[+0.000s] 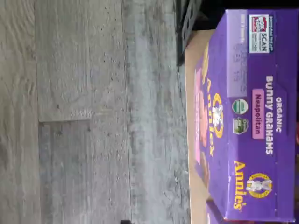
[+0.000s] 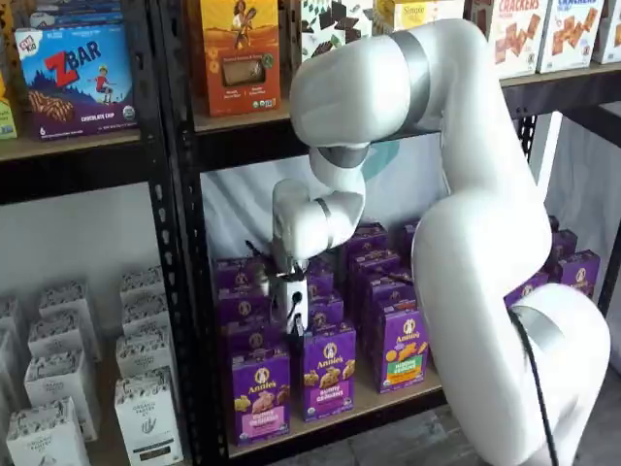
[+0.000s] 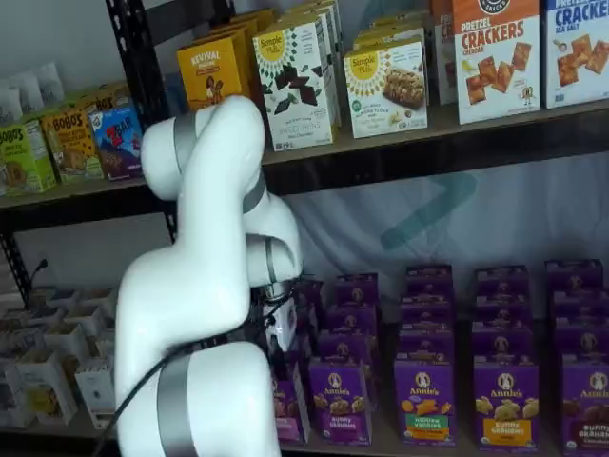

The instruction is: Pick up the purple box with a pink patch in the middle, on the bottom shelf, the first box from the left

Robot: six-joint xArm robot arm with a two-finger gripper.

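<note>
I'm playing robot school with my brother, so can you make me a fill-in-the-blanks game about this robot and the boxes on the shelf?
1. The purple box with the pink patch stands on the ____ shelf.
2. The brand name printed on that box is ____.
3. On its top, the wrist view shows the flavor word ____.
4. The robot arm is colored ____.

Missing words: bottom; Annie's; Neapolitan; white

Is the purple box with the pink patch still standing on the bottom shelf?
Yes, the purple box stands upright on the bottom shelf, unlifted.
</note>
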